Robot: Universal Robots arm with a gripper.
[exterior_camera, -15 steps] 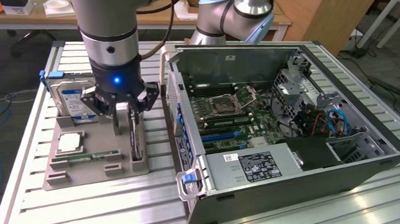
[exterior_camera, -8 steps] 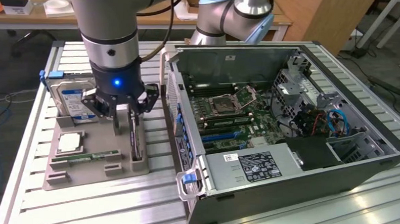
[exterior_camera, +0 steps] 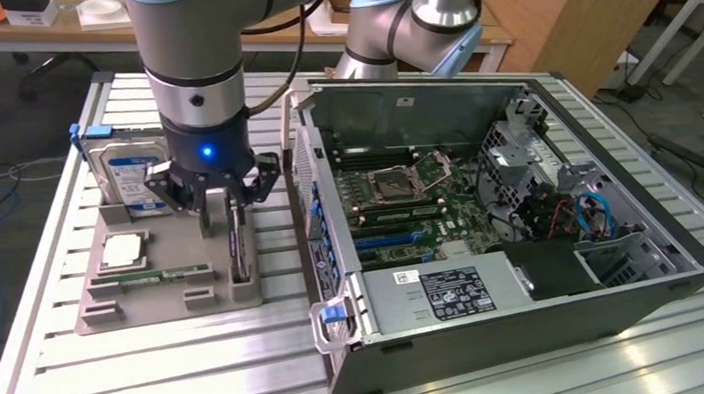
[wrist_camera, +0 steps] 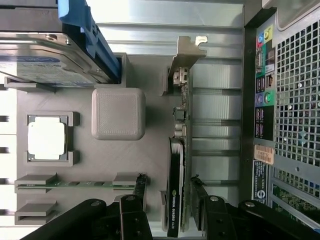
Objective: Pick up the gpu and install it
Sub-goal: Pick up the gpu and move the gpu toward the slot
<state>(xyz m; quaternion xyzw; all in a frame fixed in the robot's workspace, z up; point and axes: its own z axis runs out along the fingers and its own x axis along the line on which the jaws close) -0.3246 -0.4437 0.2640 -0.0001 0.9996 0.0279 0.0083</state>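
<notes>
Hovering over the grey tray, the tool is part open astride the gpu, which stands on edge in the tray's slot nearest the computer case; closing off-centre could tilt or jam it.

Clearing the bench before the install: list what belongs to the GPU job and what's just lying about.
Belongs: gpu, on edge in the holder tray; gripper, open, fingers either side of it; open computer case.
Lying about: hard drive, CPU, RAM stick.
</notes>
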